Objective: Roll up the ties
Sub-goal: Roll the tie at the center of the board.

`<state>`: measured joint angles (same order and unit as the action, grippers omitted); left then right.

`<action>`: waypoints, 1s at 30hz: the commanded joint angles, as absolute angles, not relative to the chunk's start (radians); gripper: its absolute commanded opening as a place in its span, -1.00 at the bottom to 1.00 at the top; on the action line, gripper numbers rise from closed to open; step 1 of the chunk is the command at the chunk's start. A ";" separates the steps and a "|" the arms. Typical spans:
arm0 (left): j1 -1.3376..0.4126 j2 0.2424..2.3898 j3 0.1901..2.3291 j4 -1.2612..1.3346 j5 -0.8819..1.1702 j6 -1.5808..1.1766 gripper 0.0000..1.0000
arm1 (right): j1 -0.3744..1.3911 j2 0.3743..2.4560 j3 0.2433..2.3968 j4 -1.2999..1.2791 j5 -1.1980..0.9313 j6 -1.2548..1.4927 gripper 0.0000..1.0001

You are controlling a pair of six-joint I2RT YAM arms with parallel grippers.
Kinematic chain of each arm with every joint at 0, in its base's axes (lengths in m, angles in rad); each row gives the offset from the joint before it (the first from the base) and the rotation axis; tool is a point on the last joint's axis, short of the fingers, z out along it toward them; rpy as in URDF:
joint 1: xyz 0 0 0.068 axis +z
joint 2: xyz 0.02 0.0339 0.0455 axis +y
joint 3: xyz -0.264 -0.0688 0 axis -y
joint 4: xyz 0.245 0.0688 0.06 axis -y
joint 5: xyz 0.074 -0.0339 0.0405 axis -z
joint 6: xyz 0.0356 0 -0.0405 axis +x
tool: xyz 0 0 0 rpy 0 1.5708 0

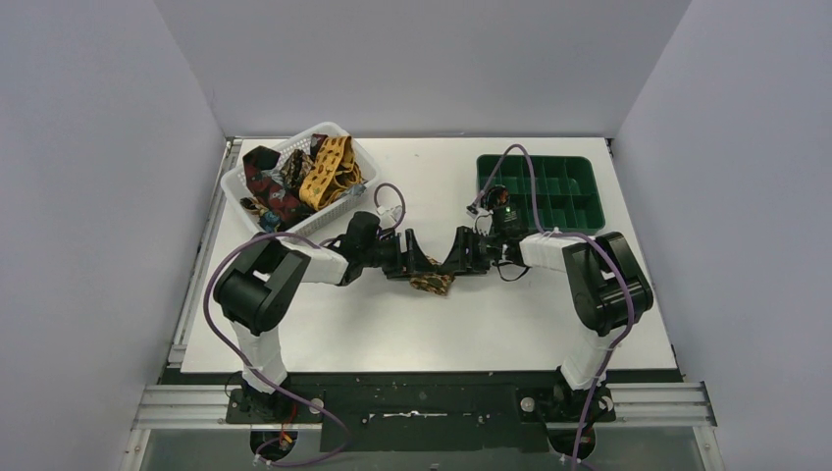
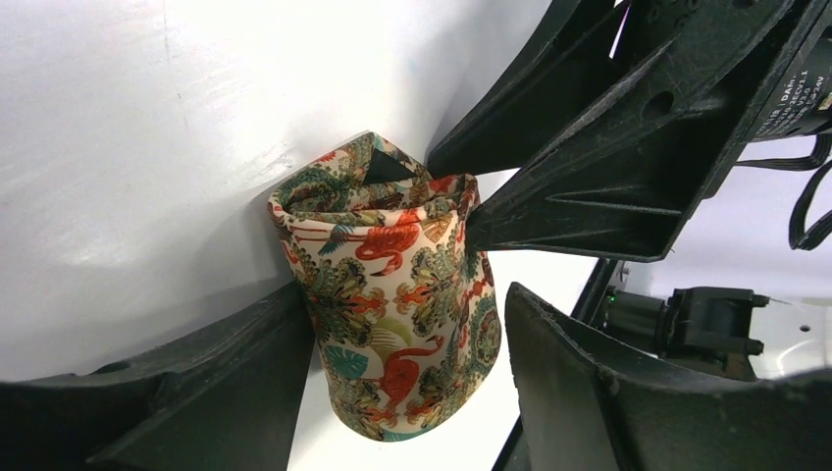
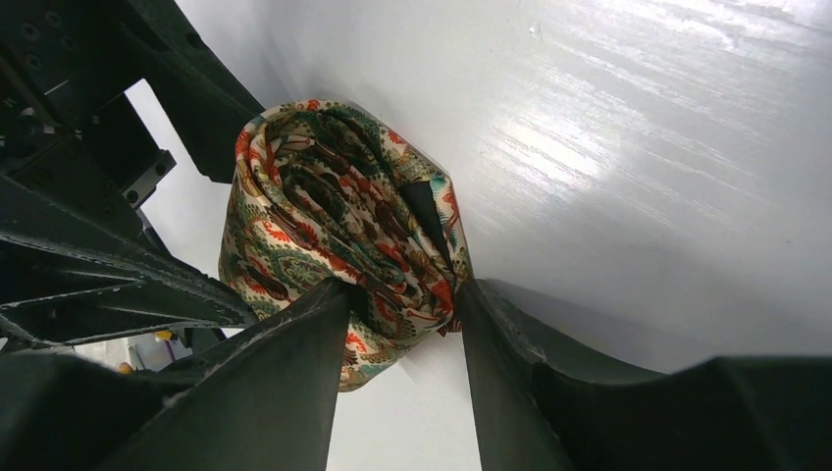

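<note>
A white table [image 1: 324, 334] fills the middle of the overhead view, with pale walls on three sides. The left arm [image 1: 260, 285] and the right arm [image 1: 598, 280] reach inward from the near edge and meet around the table's middle, purple cables [image 1: 211, 294] looping off them. At the far left corner sits a white basket [image 1: 235, 182] holding loose ties [image 1: 294, 177] in dark red and in mustard with brown print, heaped together. At the far right lies a green tray [image 1: 589, 218] split into compartments. The rolled tie [image 1: 432, 284] is on the bare tabletop between the two wrists, well apart from both basket and tray; it is a short coil of cream fabric printed with red flamingos and teal foliage [image 2: 402, 314], standing on one end with its layered turns showing at the other [image 3: 324, 196]. The left gripper [image 2: 404, 294] straddles the coil, one finger against its side and the other just beside it; I cannot tell whether they press. The right gripper [image 3: 402, 289] pinches the coil's edge, both fingers [image 3: 324, 324] sunk into the fabric.
</note>
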<state>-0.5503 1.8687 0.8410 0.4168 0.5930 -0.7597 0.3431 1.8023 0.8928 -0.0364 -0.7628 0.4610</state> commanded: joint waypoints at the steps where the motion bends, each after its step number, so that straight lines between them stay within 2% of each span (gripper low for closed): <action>1: -0.560 1.902 0.830 0.479 0.654 -0.793 0.33 | 0.343 1.798 0.849 -0.032 -0.689 0.445 -0.07; 10: -0.563 1.890 0.864 0.383 0.616 -0.714 0.22 | 0.337 1.782 0.844 -0.034 -0.712 0.451 -0.05; 13: -0.563 1.890 0.888 0.308 0.585 -0.674 0.22 | 0.309 1.750 0.865 -0.051 -0.743 0.470 0.22; 17: -0.562 1.882 0.890 0.288 0.567 -0.659 0.23 | 0.237 1.693 0.869 -0.049 -0.789 0.519 0.41; 24: -0.563 1.874 0.891 0.296 0.567 -0.660 0.33 | 0.267 1.648 0.810 -0.027 -0.829 0.556 0.43; 30: -0.560 1.861 0.896 0.267 0.568 -0.647 0.43 | 0.302 1.664 0.776 0.041 -0.817 0.586 0.26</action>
<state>-0.5613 1.8786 0.8822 0.3470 0.5991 -0.6930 0.2836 1.6794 0.7792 -0.0292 -0.8051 0.5632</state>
